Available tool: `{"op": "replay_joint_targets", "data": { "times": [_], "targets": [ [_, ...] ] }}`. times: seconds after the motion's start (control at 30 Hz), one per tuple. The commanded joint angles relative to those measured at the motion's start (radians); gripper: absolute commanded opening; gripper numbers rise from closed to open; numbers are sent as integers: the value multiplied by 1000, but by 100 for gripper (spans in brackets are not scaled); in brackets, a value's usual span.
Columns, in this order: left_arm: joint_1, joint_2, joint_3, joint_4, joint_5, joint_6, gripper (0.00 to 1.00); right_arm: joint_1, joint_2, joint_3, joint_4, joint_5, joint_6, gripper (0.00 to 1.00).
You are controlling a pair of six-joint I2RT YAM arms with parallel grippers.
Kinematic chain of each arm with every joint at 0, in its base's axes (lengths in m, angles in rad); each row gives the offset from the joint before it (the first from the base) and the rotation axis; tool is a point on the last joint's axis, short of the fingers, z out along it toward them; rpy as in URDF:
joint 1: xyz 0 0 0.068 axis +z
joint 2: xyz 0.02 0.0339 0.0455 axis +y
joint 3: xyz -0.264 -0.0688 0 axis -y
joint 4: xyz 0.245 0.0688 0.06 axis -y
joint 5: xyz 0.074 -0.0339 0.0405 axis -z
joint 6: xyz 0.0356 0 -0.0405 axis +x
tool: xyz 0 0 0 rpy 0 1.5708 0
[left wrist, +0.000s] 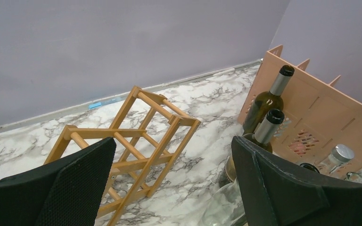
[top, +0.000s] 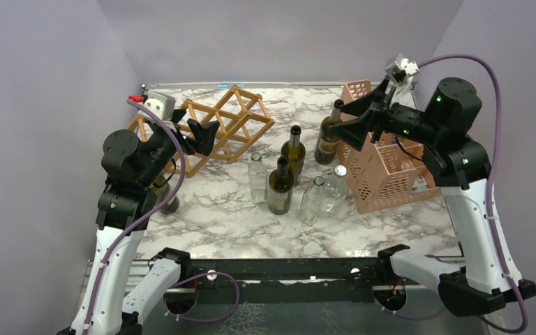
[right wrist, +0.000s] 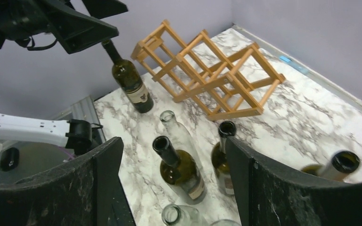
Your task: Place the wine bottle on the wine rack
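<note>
The light-brown wooden wine rack (top: 220, 125) lies tilted on the marble table at the back left; it also shows in the left wrist view (left wrist: 139, 136) and the right wrist view (right wrist: 207, 73). Three dark green wine bottles (top: 280, 187) (top: 294, 152) (top: 329, 136) stand upright mid-table. A fourth dark bottle (top: 165, 197) stands beside my left arm (right wrist: 129, 82). My left gripper (top: 204, 136) is open and empty, raised just in front of the rack (left wrist: 174, 188). My right gripper (top: 350, 121) is open and empty, raised above the bottles (right wrist: 169, 188).
A pink plastic crate (top: 384, 164) stands at the right, behind my right gripper. Clear glass bottles (top: 257, 178) (top: 312, 200) (top: 336, 183) stand among the green ones. Grey walls close the back and both sides.
</note>
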Motion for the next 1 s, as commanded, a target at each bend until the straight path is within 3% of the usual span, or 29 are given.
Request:
{"op": "replay_joint_targets", "data": {
  "times": [0.0, 0.13, 0.4, 0.73, 0.97],
  "targets": [
    [8, -1, 41, 33, 28, 7, 99, 147, 81, 83, -56, 155, -65, 81],
    [8, 5, 60, 34, 27, 1, 99, 364, 168, 124, -90, 428, -100, 79],
    [9, -13, 69, 13, 13, 11, 99, 596, 318, 157, -117, 700, -156, 80],
    [8, -24, 77, -2, -9, 18, 99, 701, 546, 272, -205, 797, -171, 80],
    [7, -40, 75, -17, -25, 24, 99, 738, 639, 320, -262, 814, -181, 70]
  ]
}}
